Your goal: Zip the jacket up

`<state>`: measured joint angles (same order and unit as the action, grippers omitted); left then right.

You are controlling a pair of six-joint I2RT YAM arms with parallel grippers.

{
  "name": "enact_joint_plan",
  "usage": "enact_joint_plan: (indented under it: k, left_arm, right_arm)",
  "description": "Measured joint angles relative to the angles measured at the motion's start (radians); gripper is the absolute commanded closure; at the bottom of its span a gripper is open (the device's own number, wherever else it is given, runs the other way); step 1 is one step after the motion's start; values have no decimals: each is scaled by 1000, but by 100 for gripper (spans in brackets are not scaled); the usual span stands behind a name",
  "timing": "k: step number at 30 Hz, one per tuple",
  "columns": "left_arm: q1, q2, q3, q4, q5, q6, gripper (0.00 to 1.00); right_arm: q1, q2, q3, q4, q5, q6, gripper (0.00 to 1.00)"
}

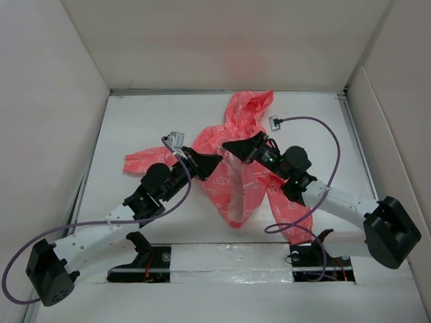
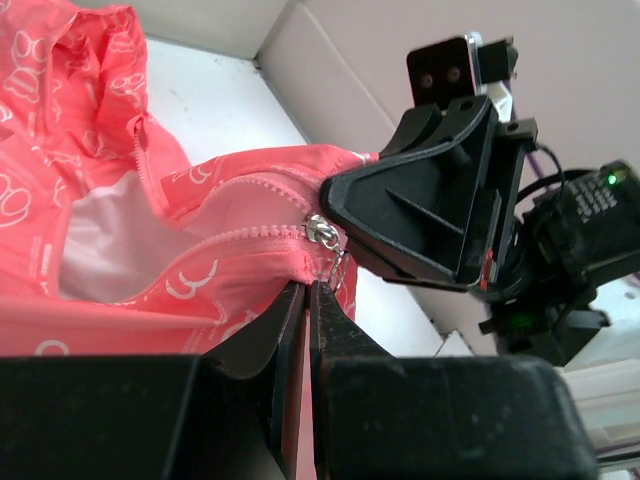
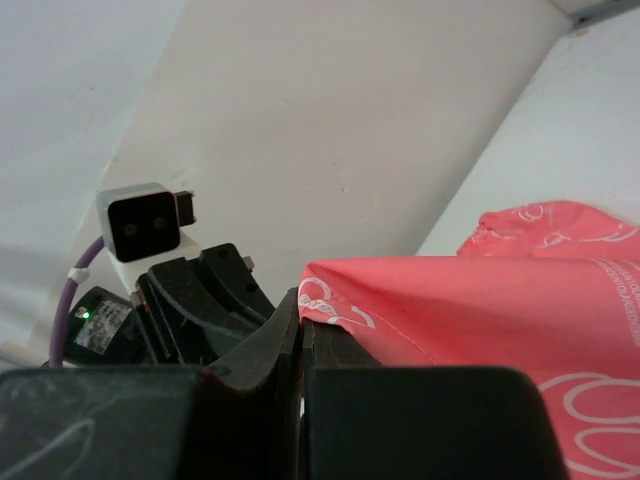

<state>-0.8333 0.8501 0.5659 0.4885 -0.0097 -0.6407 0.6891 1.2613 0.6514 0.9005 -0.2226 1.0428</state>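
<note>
The coral-pink jacket (image 1: 236,175) lies crumpled mid-table with its hood (image 1: 250,108) toward the back, and the front is partly open, showing white lining (image 2: 110,235). My left gripper (image 1: 215,161) is shut on jacket fabric (image 2: 305,288) right below the silver zipper slider (image 2: 322,228). My right gripper (image 1: 227,147) is shut on a jacket edge (image 3: 301,312) close beside it, lifting the cloth. The two grippers nearly touch. The right gripper (image 2: 420,215) shows in the left wrist view, and the left gripper (image 3: 200,310) shows in the right wrist view.
White walls enclose the table (image 1: 148,128) on the left, back and right. A jacket sleeve (image 1: 138,161) stretches left and another (image 1: 289,215) lies under the right arm. Purple cables (image 1: 323,145) loop off both wrists.
</note>
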Motion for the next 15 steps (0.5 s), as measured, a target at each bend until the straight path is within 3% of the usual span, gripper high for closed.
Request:
enact_joint_plan:
  k: [11, 14, 15]
  left_arm:
    - [4, -48, -1, -147, -21, 23, 100]
    - [4, -55, -2, -163, -17, 23, 100]
    - [3, -58, -2, -170, -10, 23, 100]
  right_arm:
    - [-21, 76, 60, -106, -116, 4, 100]
    - [-21, 75, 55, -106, -129, 4, 85]
    - [-22, 72, 48, -106, -131, 4, 73]
